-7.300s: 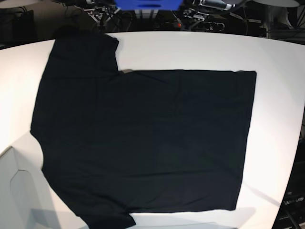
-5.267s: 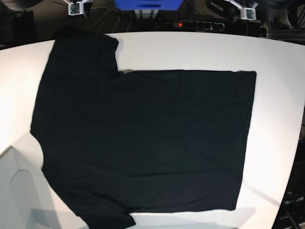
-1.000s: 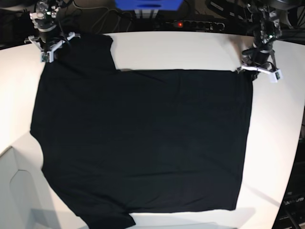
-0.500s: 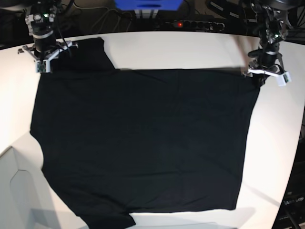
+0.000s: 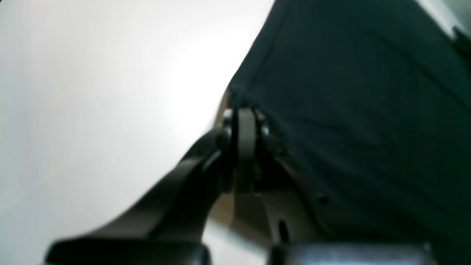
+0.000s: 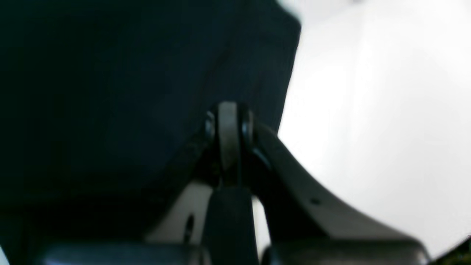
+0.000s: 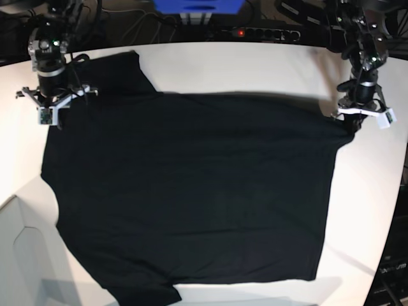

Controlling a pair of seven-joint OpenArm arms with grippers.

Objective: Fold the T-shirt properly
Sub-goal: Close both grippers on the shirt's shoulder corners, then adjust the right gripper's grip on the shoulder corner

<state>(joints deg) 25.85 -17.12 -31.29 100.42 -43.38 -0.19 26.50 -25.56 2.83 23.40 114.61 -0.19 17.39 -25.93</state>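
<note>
Lying flat on a white table (image 7: 255,70), a large black cloth T-shirt (image 7: 191,191) is pinched at one far corner, apparently, by the closed left gripper (image 7: 354,121); the closed right gripper (image 7: 52,113) is empty.

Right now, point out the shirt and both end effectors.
shirt (image 7: 191,191), base view, middle of the cloth
left end effector (image 7: 357,121), base view, tips at shirt corner
right end effector (image 7: 51,115), base view, tips

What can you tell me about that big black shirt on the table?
The T-shirt is plain black cloth with short sleeves, spread almost flat on the white table, nothing folded yet. The left gripper pinches one far corner, the right gripper is empty near the far sleeve; both are shut.
</note>
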